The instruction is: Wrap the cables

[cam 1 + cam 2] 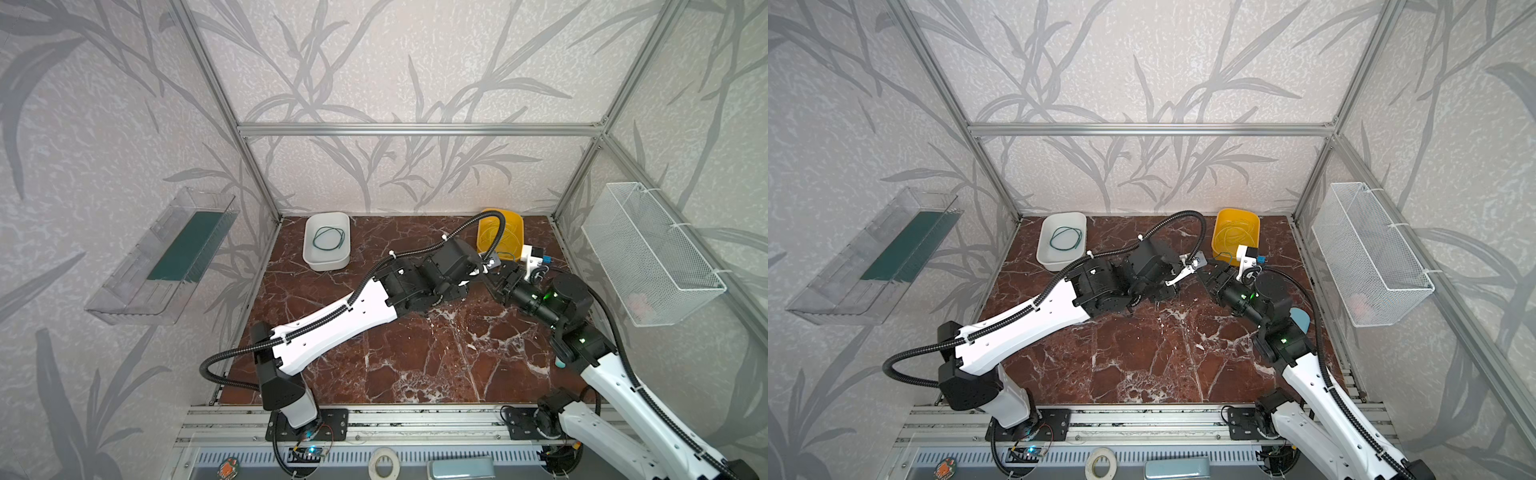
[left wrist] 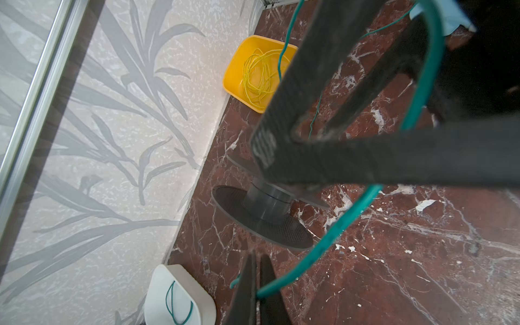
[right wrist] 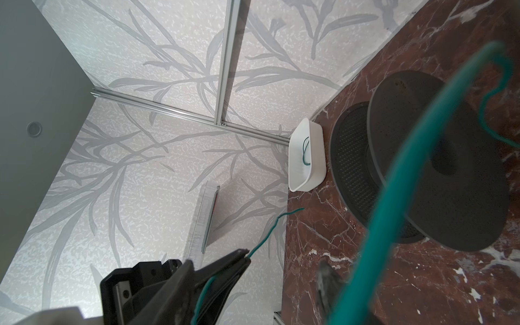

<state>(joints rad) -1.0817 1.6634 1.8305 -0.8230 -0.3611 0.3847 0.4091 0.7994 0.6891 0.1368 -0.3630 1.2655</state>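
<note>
1. Left wrist view: left claw [image 2: 259, 261] pinched shut on green cable [image 2: 337, 229], looping near spool [image 2: 267, 205].
2. Right claw [image 1: 496, 282] jaws apart, cable close alongside; far right, by yellow bin [image 1: 513, 226].
3. Second cable [image 1: 328, 248] coiled inside white bin [image 1: 328, 264], far left.

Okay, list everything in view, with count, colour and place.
table: one, red-brown marble, cell floor.
white tub: one, white, table's back left.
coiled cable: one, dark green, inside white tub.
yellow tub: one, yellow, table's back right.
yellow cable: one, yellow, inside yellow tub.
spool: one, black, on table between the tubs.
held cable: one, dark green, looping above spool.
clear tray: one, transparent, left wall.
mesh basket: one, white, right wall.
tape roll: one, white, front edge.
left end effector: black, shut on held cable.
right end effector: black, open.
</note>
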